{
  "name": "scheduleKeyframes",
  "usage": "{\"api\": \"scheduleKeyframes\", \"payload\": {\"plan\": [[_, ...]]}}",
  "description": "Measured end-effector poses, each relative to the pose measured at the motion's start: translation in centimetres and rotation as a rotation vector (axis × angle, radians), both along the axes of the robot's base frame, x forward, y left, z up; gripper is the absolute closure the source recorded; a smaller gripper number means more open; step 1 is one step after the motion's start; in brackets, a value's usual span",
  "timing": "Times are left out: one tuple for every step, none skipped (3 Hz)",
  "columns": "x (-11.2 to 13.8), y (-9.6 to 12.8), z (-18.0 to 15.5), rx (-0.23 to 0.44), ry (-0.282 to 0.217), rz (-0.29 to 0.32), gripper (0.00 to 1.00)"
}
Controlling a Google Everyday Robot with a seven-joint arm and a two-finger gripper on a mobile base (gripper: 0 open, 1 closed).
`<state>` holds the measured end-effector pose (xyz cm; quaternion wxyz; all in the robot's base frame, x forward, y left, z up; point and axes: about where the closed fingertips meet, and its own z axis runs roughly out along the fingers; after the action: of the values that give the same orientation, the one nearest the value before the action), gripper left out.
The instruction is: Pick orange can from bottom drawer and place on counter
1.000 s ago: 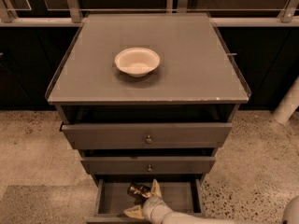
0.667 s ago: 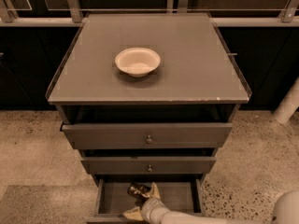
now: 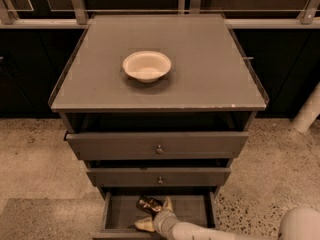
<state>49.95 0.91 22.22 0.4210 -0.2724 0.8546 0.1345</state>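
— Fingers [image 3: 167, 204] are spread apart, right?
— Yes. They are down inside the bottom drawer [image 3: 192, 210], which is pulled open.
— Where is the orange can [image 3: 149, 204]?
— It is in that same drawer, near the back, right by the fingers. I cannot tell if they touch it.
— What is up on the bench [image 3: 210, 79]?
— Only a white bowl [image 3: 147, 65] sits on it.

Btm drawer [image 3: 122, 212] front, w/ gripper [image 3: 154, 215] inside, cropped (lower edge)
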Motion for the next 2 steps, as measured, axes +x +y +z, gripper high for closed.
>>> {"api": "scheduleKeyframes", "payload": {"plan": [[0.51,-0.50,0.17,-0.037,-0.006,-0.007,0.00],[1.44,-0.21,1.16,-0.084,-0.036,0.064,0.00]]}}
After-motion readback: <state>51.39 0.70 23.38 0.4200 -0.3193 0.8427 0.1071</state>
